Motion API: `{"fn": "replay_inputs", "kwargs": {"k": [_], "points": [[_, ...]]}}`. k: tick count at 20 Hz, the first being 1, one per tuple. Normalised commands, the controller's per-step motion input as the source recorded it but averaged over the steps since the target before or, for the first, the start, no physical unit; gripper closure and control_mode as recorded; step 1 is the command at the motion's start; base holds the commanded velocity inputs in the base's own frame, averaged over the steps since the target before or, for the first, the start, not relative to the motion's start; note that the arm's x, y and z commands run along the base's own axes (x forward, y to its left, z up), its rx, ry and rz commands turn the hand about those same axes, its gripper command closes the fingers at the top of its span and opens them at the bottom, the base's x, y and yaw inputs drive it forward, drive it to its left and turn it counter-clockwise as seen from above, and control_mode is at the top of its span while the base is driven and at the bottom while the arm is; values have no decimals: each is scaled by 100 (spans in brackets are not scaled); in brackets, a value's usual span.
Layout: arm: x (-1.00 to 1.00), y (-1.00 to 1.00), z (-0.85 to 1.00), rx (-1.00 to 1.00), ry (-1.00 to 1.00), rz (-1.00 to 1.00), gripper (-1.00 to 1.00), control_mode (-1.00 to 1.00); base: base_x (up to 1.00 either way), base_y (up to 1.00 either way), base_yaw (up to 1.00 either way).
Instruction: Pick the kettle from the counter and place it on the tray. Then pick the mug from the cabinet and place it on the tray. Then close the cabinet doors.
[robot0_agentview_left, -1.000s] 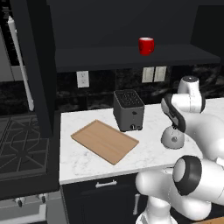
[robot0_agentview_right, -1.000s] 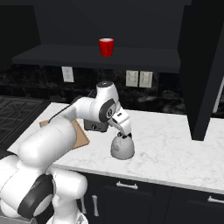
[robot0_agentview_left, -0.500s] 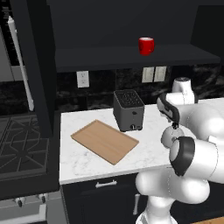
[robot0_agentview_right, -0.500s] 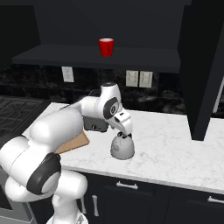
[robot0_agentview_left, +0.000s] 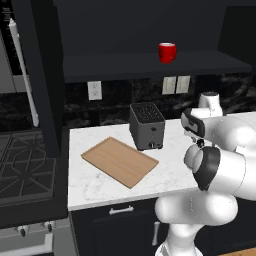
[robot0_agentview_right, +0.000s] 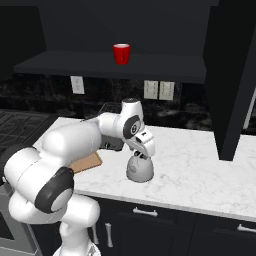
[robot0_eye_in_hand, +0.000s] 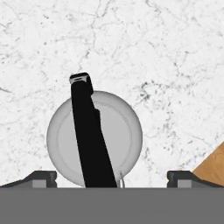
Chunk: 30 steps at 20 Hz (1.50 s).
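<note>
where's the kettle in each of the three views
Left base view: mostly hidden behind the arm, right of the toaster.
Right base view: the kettle sits on the counter, centre, under the gripper.
Hand view: lower centre, black handle across its dome.
Shared landmark: the tray.

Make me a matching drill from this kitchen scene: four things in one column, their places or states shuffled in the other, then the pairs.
Things
1. kettle
2. mug
3. tray
4. gripper

Places or states
A. on the shelf of the open cabinet
B. open, right above the kettle
C. lying bare on the counter, in front of the toaster
D. standing on the counter, off the tray

Pairs: 1-D, 2-A, 3-C, 4-B
</note>
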Motion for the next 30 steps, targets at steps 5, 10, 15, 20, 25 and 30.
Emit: {"fn": "replay_inputs", "kwargs": {"k": [5,10,15,20,25,30], "points": [[6,-1,-12,0,0,4,-100,-100,0,0,0],[12,0,-13,0,0,5,-100,-100,0,0,0],[1,0,-15,0,-1,7,-100,-100,0,0,0],[-13,-2,-16,0,-3,6,100,-100,0,0,0],[-7,0,-6,0,-7,6,100,-100,0,0,0],[-38,0,8,1,-23,9,100,-100,0,0,0]]}}
